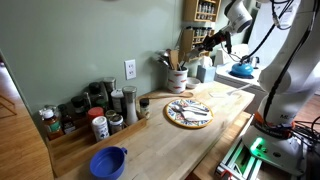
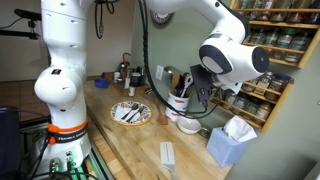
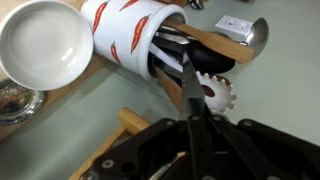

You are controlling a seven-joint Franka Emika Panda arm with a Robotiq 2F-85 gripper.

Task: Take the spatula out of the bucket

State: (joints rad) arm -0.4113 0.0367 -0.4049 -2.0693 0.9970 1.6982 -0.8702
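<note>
The bucket is a whitish cylindrical pot with red chilli marks (image 3: 125, 35), full of utensils: wooden spoons, a metal ladle and dark tools. It stands on the counter by the wall in both exterior views (image 1: 177, 80) (image 2: 181, 104). My gripper (image 3: 189, 100) is just above the pot's mouth, its fingers pressed together on the thin black handle of the spatula (image 3: 186, 65), which still reaches into the pot. The gripper also shows in both exterior views (image 1: 203, 44) (image 2: 192, 92).
A white bowl (image 3: 40, 40) sits right beside the pot. A plate with cutlery (image 1: 188, 112) lies on the wooden counter. Spice jars (image 1: 100, 112) and a blue bowl with a handle (image 1: 108, 162) are further along. A blue tissue box (image 2: 232, 142) stands near the wall shelves.
</note>
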